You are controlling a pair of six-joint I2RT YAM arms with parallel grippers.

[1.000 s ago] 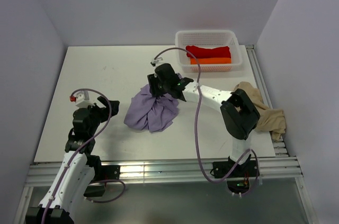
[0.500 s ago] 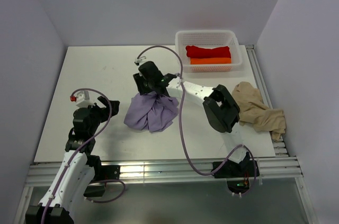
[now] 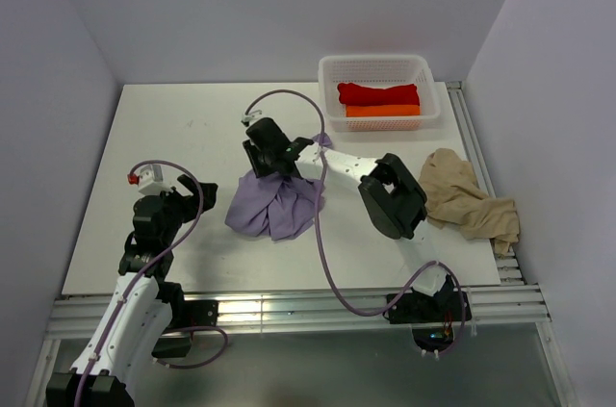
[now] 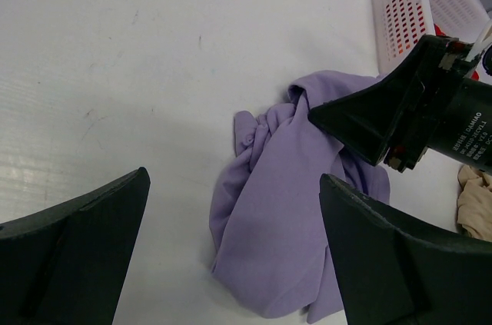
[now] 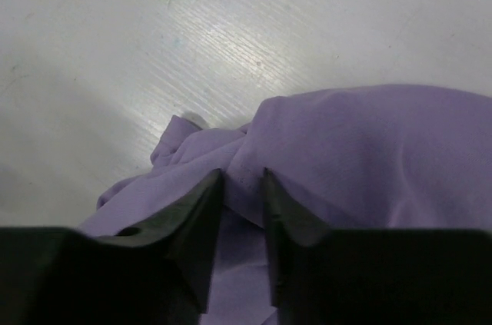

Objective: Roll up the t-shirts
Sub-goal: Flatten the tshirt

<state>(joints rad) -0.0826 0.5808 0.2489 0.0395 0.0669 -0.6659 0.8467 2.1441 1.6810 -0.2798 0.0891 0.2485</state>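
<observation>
From above, the right gripper hides the far edge of the lavender t-shirt. In the left wrist view, the picture's right edge cuts off the basket and the beige t-shirt.

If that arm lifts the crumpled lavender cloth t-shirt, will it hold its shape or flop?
Probably flop: the crumpled lavender cloth t-shirt lies in soft bunched folds, so it should droop from the right gripper pinching one fold. Pushed, it would likely wrinkle rather than slide whole.
</observation>
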